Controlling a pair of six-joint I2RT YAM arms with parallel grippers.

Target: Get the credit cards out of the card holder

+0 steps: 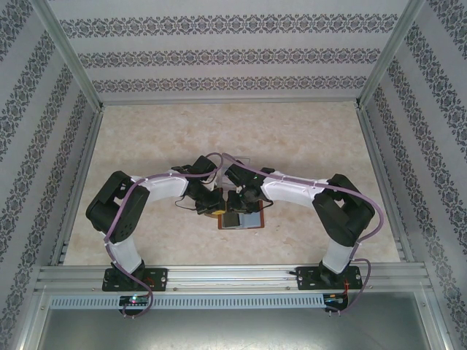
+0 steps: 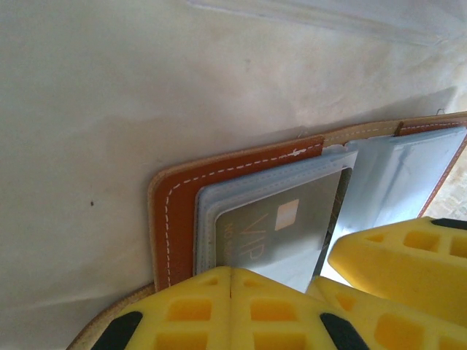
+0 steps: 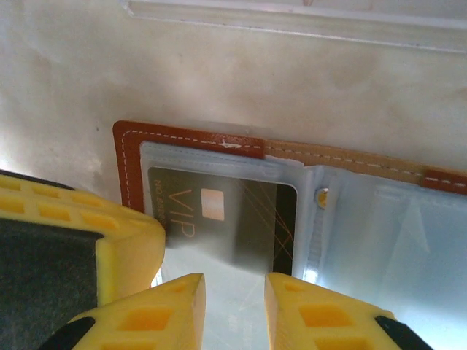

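Right wrist view guides me best. The right pincer (image 3: pixel 233 306) hangs partly spread, a narrow gap and nothing pinched that I can see, over the middle of the clear pocket where a credit card (image 3: pixel 219 211) sits. To do this step well, I think I must catch only the card's free edge, not the plastic sleeve, and draw it slowly along the pocket. The left pincer (image 2: pixel 230 292), fingers pressed together, stands over the left edge of the card holder (image 2: pixel 171 219); it should pin the leather down. The card holder lies open and flat on the worktop (image 2: pixel 73 109), between both arms. It is reddish-brown leather with white stitching and grey-blue pockets; the card is dark grey, marked "VIP".
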